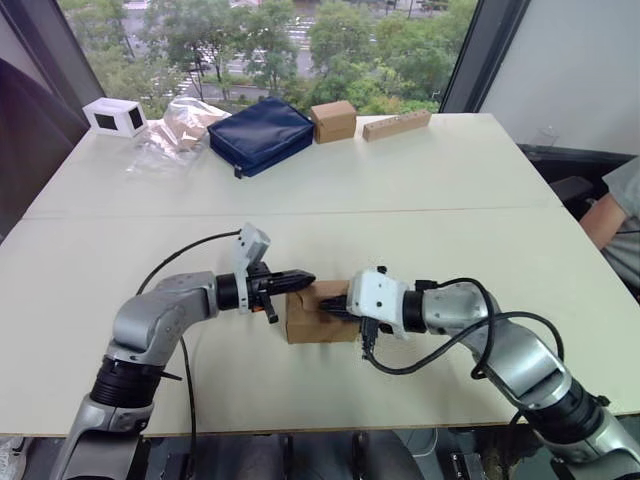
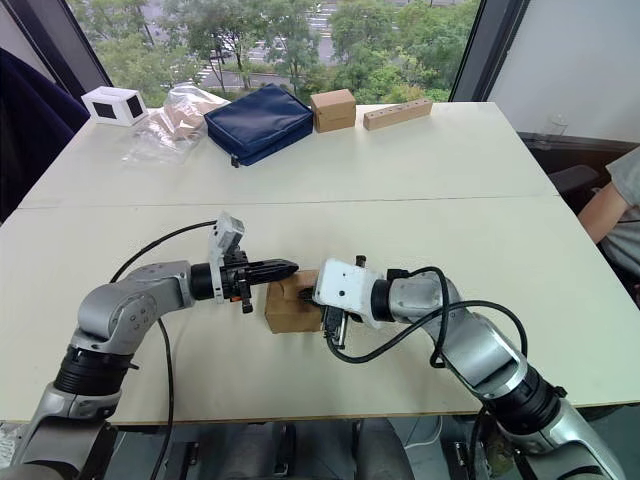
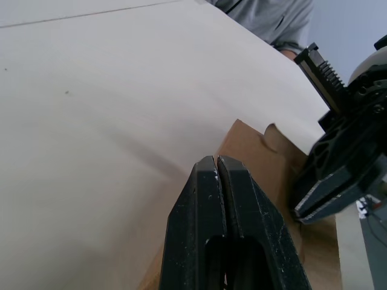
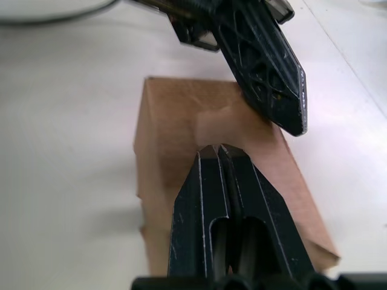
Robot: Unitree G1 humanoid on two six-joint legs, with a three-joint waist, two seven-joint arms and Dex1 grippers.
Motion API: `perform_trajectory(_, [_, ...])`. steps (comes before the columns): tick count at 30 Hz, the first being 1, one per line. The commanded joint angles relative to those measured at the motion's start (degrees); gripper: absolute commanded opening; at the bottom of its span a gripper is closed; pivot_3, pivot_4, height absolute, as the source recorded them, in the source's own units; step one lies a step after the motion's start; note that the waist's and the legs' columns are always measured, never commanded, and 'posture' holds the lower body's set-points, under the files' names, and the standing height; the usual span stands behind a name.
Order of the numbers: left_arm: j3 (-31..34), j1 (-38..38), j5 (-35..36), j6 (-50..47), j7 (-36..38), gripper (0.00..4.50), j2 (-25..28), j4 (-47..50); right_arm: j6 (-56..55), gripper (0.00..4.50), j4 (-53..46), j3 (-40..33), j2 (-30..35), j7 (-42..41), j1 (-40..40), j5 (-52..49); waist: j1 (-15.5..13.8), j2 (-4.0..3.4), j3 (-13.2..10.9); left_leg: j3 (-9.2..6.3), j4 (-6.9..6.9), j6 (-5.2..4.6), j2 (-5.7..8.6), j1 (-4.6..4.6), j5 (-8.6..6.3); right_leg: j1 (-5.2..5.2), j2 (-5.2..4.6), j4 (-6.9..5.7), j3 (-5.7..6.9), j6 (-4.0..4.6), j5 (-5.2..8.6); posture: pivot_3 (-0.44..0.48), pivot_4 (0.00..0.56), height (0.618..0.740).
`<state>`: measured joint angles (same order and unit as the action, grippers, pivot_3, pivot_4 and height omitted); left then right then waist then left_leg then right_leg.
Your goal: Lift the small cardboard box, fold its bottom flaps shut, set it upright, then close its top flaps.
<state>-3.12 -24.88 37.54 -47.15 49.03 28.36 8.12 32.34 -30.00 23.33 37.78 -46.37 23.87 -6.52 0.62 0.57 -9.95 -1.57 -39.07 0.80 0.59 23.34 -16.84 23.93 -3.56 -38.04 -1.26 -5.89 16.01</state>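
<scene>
Late in the task, by the look of it: small cardboard box (image 1: 318, 318) resting on the table (image 1: 430, 190) between both sets of fingers, top flaps (image 4: 242, 151) folded down but apparently still being pressed flat. Left gripper (image 1: 303, 279) and right gripper (image 1: 333, 307) each with fingers pressed together, holding nothing, tips at the box top. Open table all round the fingers, near edge close behind.

blue pouch (image 1: 261, 135), white box (image 1: 115, 117), plastic bag (image 1: 175, 130)
</scene>
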Motion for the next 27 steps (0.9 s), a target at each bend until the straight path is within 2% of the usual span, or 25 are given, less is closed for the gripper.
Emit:
perform_trajectory(1, [1.05, 0.47, 1.24, -0.47, -0.02, 0.03, -0.16, 2.05, -0.5, 0.0, 1.09, -0.05, 0.14, 0.42, 0.22, 2.17, 0.0, 0.0, 0.0, 0.0, 0.0, 0.0, 0.0, 0.0, 0.0, 0.0, 0.0, 0.0, 0.0, 0.0, 0.0, 0.0, 0.15, 0.74])
perform_trajectory(6, [1.07, 0.39, 1.39, -0.41, -0.39, 0.03, -0.32, 1.82, -0.49, 0.0, 0.91, -0.68, -0.66, 0.49, 0.03, 2.25, 0.0, 0.0, 0.0, 0.0, 0.0, 0.0, 0.0, 0.0, 0.0, 0.0, 0.0, 0.0, 0.0, 0.0, 0.0, 0.0, 0.15, 0.74])
perform_trajectory(12, [2.08, -0.01, 1.68, -0.18, -0.04, 0.03, 0.22, 1.12, 3.97, 0.0, -4.5, -6.58, -3.96, -0.93, -0.16, -7.22, 0.03, 0.0, 0.0, -0.01, 0.0, 0.0, 0.0, 0.0, 0.0, 0.0, 0.0, 0.0, 0.0, 0.0, 0.0, 0.0, 0.15, 0.74])
perform_trajectory(20, [2.22, 2.56, 2.72, -1.64, -0.15, 0.03, 1.6, 5.34, 4.28, 0.0, -4.93, -4.03, -2.61, -1.54, -0.14, -6.23, 0.06, 0.0, 0.0, -0.01, 0.01, 0.0, 0.0, 0.0, 0.0, 0.0, -0.02, 0.0, -0.01, 0.0, 0.0, 0.0, 0.15, 0.74])
perform_trajectory(27, [3.6, 2.15, 3.71, -2.84, -2.31, 0.03, -0.14, 4.39, 3.12, 0.0, -3.42, -2.08, -1.72, -1.27, 0.25, -3.23, -0.01, 0.0, 0.0, -0.01, 0.0, 0.0, 0.01, 0.0, 0.0, 0.0, -0.02, 0.01, 0.0, 0.0, 0.0, 0.0, 0.15, 0.74])
